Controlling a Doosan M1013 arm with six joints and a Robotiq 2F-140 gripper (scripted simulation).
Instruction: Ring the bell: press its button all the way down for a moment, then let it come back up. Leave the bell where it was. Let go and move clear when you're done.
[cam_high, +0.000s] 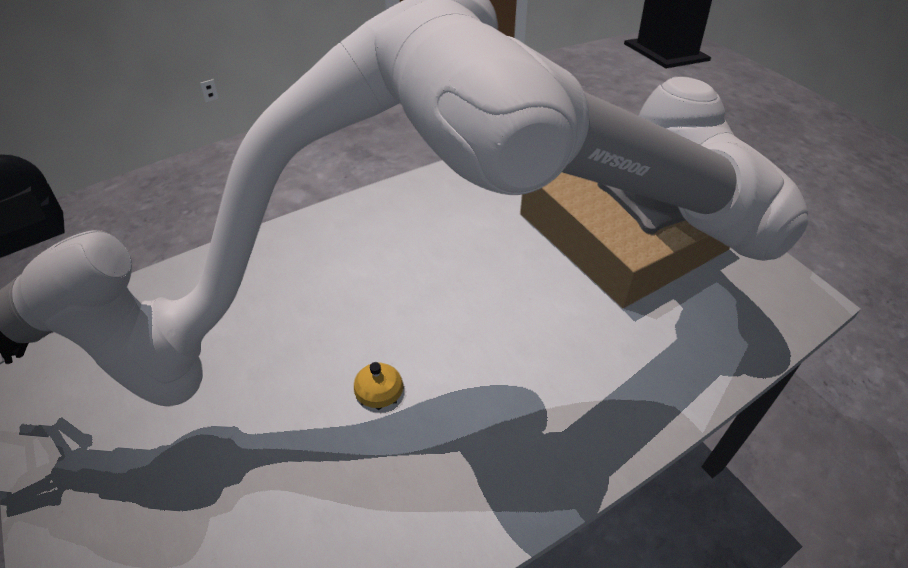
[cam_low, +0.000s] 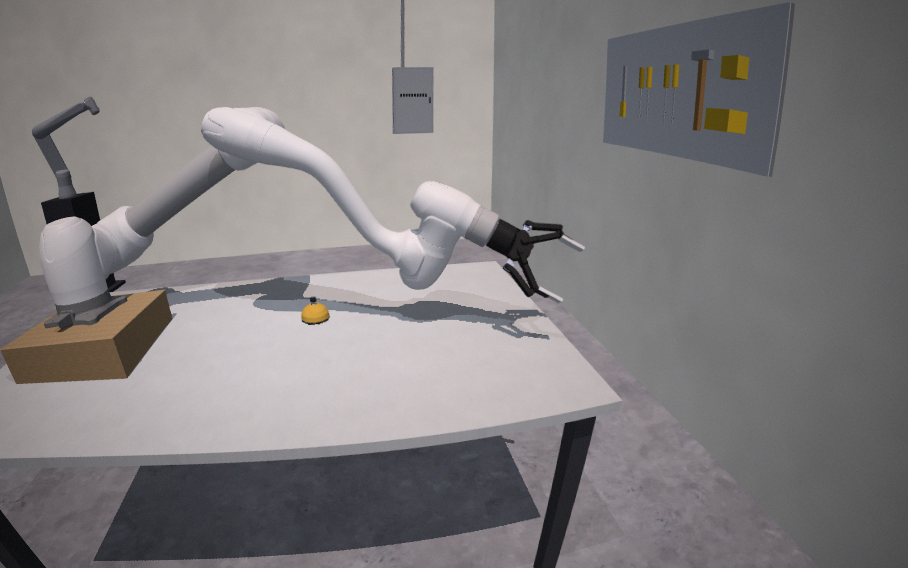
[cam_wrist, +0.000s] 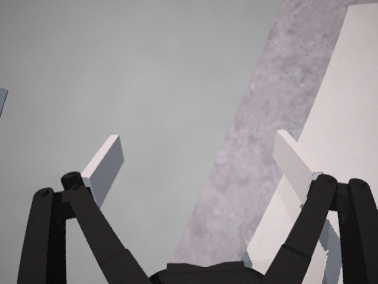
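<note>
A small yellow dome bell (cam_high: 378, 387) with a black button (cam_high: 374, 367) on top stands on the white table, near its middle; it also shows in the exterior view (cam_low: 314, 312). The button stands up, untouched. My gripper (cam_low: 561, 267) is wide open and empty. It hangs in the air above the table's far end, pointing sideways at the grey wall, well away from the bell. In the wrist view the open fingers frame the wall, the floor and a strip of table edge; the bell is out of that view.
The arm's base stands on a wooden block (cam_low: 83, 338) at one table corner, also in the top view (cam_high: 619, 234). The arm arches over the table above the bell. A grey wall with a tool board (cam_low: 696, 83) stands close beyond the gripper.
</note>
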